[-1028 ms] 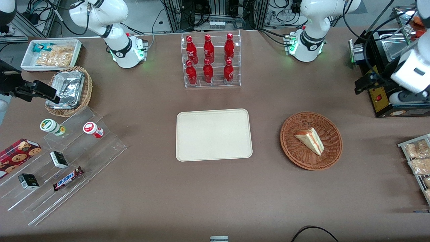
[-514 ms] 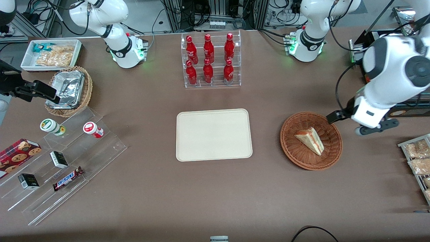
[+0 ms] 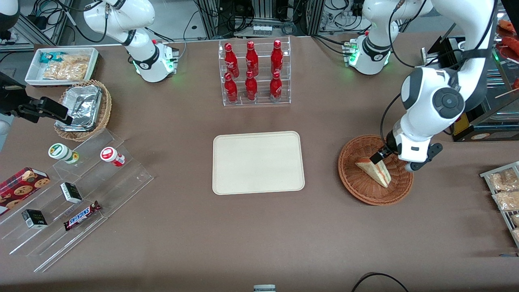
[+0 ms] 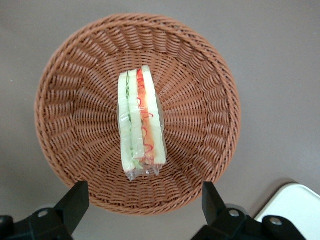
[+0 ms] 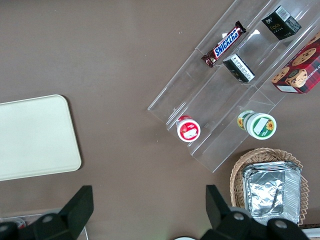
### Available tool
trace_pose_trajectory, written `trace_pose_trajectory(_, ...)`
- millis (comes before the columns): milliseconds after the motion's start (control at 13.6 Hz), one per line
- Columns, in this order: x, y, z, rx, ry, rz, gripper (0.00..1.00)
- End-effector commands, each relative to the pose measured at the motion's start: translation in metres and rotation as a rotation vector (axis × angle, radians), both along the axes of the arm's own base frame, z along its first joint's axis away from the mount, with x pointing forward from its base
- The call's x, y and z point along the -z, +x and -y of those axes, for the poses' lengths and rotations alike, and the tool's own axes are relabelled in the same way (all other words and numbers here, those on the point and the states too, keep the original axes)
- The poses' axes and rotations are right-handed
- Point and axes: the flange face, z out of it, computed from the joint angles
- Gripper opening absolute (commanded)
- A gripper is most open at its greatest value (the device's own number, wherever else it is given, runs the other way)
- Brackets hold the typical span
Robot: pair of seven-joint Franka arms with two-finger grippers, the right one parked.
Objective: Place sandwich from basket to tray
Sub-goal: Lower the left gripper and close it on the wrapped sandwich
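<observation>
The sandwich (image 3: 375,169) (image 4: 140,125) is a plastic-wrapped white-bread wedge with red and green filling. It lies in the middle of the round reddish-brown wicker basket (image 3: 357,190) (image 4: 65,75). My left gripper (image 3: 391,159) (image 4: 142,192) hangs open above the basket, over the edge farther from the front camera. Its black fingers stand wide apart with nothing between them, clear of the sandwich. The cream rectangular tray (image 3: 258,162) (image 4: 295,200) (image 5: 35,135) lies bare at the table's middle, beside the basket toward the parked arm's end.
An acrylic rack of red bottles (image 3: 255,73) stands farther from the front camera than the tray. A black appliance (image 3: 466,121) and a rack of snack bags (image 3: 505,194) flank the basket at the working arm's end. Stepped acrylic shelves with snacks (image 3: 77,190) sit at the parked arm's end.
The left arm has swung in from the working arm's end of the table, and its gripper now hangs over the basket. The sandwich, basket and tray have not moved.
</observation>
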Motion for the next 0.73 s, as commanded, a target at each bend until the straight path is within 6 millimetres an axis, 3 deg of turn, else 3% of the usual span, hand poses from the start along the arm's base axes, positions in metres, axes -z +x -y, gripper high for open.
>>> trace_pose_trajectory(0, 0.030, 0.001, 0.001, -0.057, -0.015, -0.009, 1.00)
trace_pose_trajectory(294, 0.060, 0.009, -0.003, -0.098, -0.032, -0.013, 1.00)
trace_pose_trajectory(661, 0.078, 0.019, -0.008, -0.114, -0.046, -0.014, 0.96)
